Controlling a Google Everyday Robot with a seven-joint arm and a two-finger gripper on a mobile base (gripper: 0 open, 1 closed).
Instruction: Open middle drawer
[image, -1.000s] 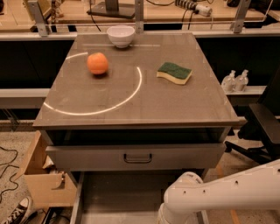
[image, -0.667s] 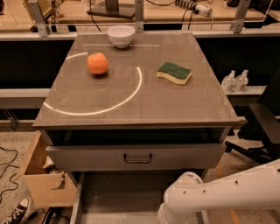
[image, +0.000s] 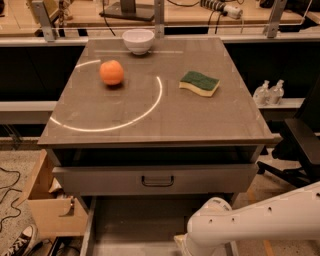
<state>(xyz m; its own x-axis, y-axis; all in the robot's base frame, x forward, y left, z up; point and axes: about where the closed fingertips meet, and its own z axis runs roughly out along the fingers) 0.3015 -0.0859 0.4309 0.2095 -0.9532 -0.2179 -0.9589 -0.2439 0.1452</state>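
The middle drawer (image: 100, 180) is a wide grey metal drawer under the cabinet top, with a small black bracket handle (image: 157, 181) at its centre. Its front stands a little forward of the top's edge, and a dark strip of its inside (image: 155, 156) shows above the panel. My white arm (image: 260, 222) comes in from the lower right and ends in a rounded joint (image: 207, 235) below and to the right of the handle. The gripper itself is out of view, below the frame's bottom edge.
On the cabinet top (image: 225, 120) lie an orange (image: 111, 72), a white bowl (image: 138, 40) and a green-and-yellow sponge (image: 200, 83). A lower grey drawer (image: 135, 225) stands pulled out beneath. A cardboard box (image: 52, 210) is at the left, a black chair (image: 300, 145) at the right.
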